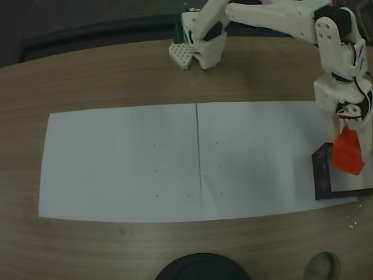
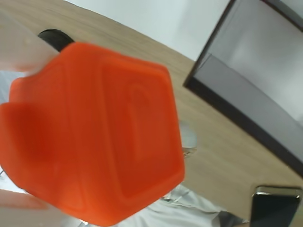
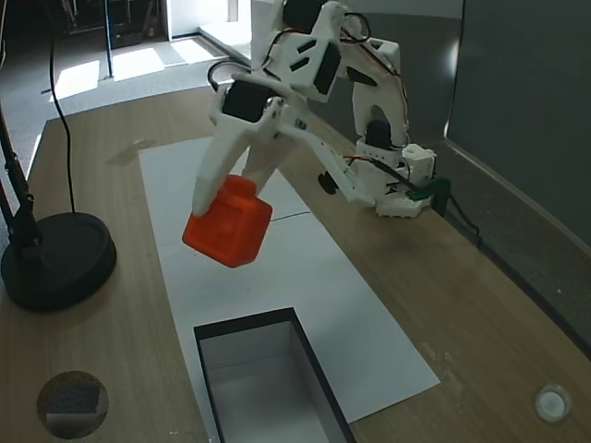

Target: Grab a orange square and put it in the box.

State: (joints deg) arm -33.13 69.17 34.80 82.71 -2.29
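My gripper (image 3: 220, 205) is closed on the orange square (image 3: 228, 223), holding it in the air, tilted, with its stud up between my fingers. In a fixed view the orange square (image 1: 348, 151) hangs under my gripper (image 1: 347, 135) right at the box (image 1: 321, 172), overlapping its near wall; most of the box is cut off by the right edge there. In the other fixed view the box (image 3: 263, 320) sits below and just ahead of my jaws, on the white paper (image 3: 305, 277), its far end cut off by the bottom edge; whether the block is over the opening or short of it, I cannot tell. In the wrist view the orange square (image 2: 94, 132) is blurred and huge, hiding my fingers almost fully; only pale smears of them show, top left and bottom left. The box (image 2: 236, 101) is off to the right of the block, partly cropped. A dark rectangular thing (image 2: 274, 208) sits bottom right, cut off, not identifiable. The black round stand base (image 3: 55, 263) lies well off to the side on the wooden table (image 3: 480, 305)
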